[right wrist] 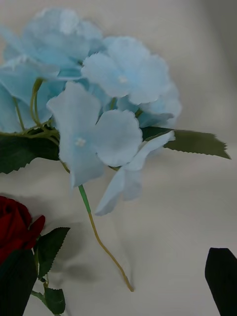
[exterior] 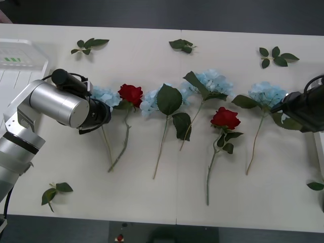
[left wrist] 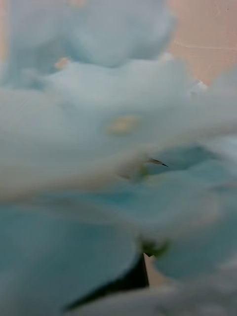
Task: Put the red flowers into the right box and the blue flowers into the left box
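where arm overlaps, leftmost blue flower (exterior: 105,95) half hidden

White counter (exterior: 152,202) with a seam running front to back near the middle. Loose green leaf sprigs scattered on it: one at far left (exterior: 89,45), one at far centre (exterior: 182,45), one at far right (exterior: 276,55), one at near left (exterior: 54,192). A single leaf at the right edge (exterior: 315,186). All sprigs lie flat, well apart from each other. Dark floor past the far edge of the counter (exterior: 202,15) and along the near edge.
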Controlling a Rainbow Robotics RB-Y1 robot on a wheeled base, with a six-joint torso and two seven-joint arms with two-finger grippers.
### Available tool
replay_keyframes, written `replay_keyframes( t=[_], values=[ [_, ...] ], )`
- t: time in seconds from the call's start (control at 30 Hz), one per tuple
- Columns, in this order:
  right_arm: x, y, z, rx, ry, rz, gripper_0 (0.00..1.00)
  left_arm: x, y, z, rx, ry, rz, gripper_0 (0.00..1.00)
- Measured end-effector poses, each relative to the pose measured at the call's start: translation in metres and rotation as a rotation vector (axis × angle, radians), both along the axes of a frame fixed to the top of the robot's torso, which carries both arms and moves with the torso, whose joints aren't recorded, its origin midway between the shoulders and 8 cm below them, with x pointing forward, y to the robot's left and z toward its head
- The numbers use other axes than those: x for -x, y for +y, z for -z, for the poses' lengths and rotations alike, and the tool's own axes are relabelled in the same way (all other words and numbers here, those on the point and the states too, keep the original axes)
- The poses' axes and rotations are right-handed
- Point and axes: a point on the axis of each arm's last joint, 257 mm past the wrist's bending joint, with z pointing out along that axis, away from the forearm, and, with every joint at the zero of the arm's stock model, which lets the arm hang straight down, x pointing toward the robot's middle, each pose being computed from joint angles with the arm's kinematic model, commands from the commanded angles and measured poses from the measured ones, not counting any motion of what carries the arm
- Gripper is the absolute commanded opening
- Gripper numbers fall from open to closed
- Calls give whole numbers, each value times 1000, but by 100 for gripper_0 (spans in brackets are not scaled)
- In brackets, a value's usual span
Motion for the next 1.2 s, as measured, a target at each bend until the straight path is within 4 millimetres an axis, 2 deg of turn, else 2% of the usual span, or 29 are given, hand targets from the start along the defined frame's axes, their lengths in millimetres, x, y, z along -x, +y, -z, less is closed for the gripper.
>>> replay_keyframes(
  t=[0.23,0.43,0.53,0.67,0.77,0.87,1.07,1.2],
  values=[
    [6,18,22,42,40,-49,100,0,0,0,0,0,0,0],
    [0,42,36,40,23,-83,100,-1,2,-3,-7,-8,1,0],
    [-4,49,46,44,15,-93,100,4,7,-18,-30,-2,9,0],
    [-3,50,62,63,29,-99,100,11,17,-61,-27,-19,20,0],
    [-3,48,70,69,36,-91,100,12,38,-96,-52,-56,8,0],
    [-5,51,75,59,34,-84,100,13,65,-123,-72,-78,-13,0],
    [-14,54,86,70,5,-86,100,12,132,-169,-145,-118,-31,0],
    [-12,54,96,87,16,-93,100,9,179,-201,-167,-159,-109,0]
  ],
)
